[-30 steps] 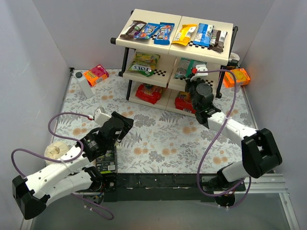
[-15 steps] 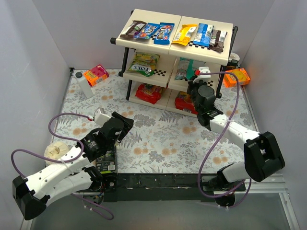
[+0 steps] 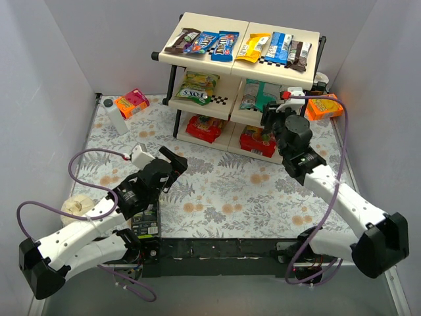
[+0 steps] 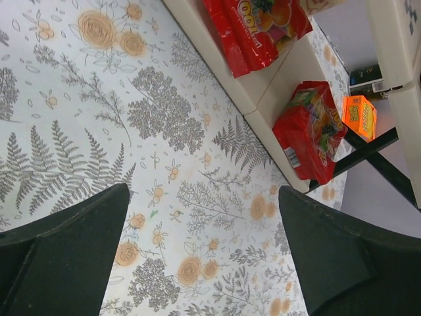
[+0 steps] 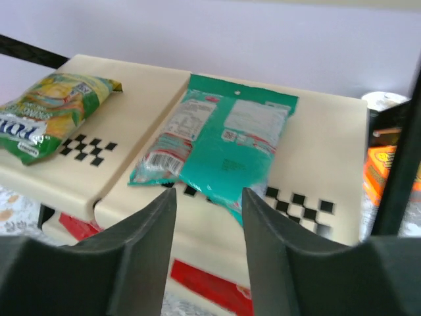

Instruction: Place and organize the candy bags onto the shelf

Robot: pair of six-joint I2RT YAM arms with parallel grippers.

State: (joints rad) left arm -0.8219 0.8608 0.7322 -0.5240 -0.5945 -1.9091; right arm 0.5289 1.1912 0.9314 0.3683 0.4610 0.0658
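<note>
The shelf (image 3: 241, 62) stands at the back. Its top tier carries several candy bags (image 3: 220, 45), blue, brown and yellow. On the middle tier lie a green-yellow Fox's bag (image 3: 197, 87) and a teal bag (image 5: 230, 138). Red bags (image 3: 205, 128) sit on the bottom tier. My right gripper (image 5: 209, 194) is open just in front of the teal bag, with nothing between its fingers; from above the right gripper (image 3: 270, 120) is at the shelf's right half. Over the floral cloth hovers my left gripper (image 4: 204, 197), wide open and holding nothing; the top view shows the left gripper (image 3: 176, 163) left of the middle.
Orange boxes stand at the left (image 3: 131, 103) and right of the shelf (image 3: 324, 106). A white bottle (image 3: 113, 117) is near the left wall. A black-and-green carton (image 3: 146, 224) and a tape roll (image 3: 77, 205) sit by the left arm's base.
My right gripper has opened and drawn back to the right, leaving the teal bag on the middle tier. The left gripper's jaws have spread wider.
</note>
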